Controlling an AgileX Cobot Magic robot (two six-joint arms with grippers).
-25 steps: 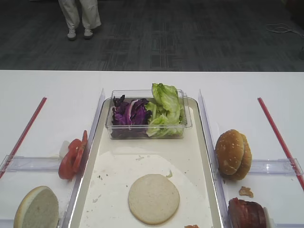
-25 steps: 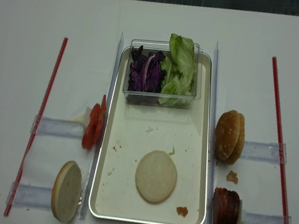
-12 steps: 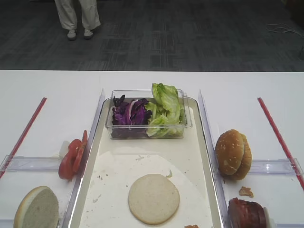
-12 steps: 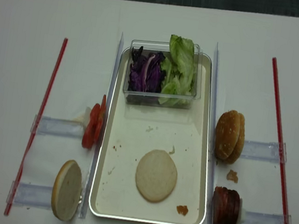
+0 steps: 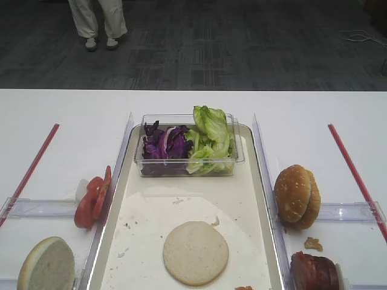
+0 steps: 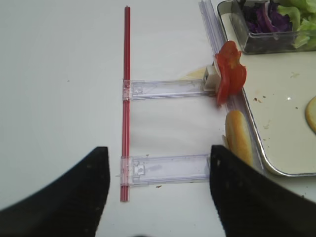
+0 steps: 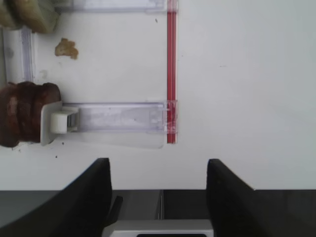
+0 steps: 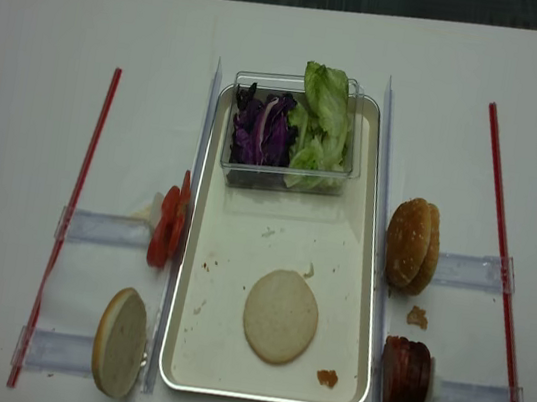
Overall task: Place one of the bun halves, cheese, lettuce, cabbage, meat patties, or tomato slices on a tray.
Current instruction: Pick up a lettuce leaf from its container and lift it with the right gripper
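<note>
The right end effector [image 7: 158, 190] hangs wide open and empty over the counter's [image 7: 247, 74] near right edge. The patties [image 7: 24, 121] stand on edge in their holder, up and to its left in the wrist view, beside the tray [image 8: 378, 278]. The left end effector [image 6: 155, 190], also wide and empty, is much farther from them

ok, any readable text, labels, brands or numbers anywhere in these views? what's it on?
None. No print shows on the tray, the clear tub, the clear side holders or the red strips. The buns, patties and tomato slices carry no labels.
</note>
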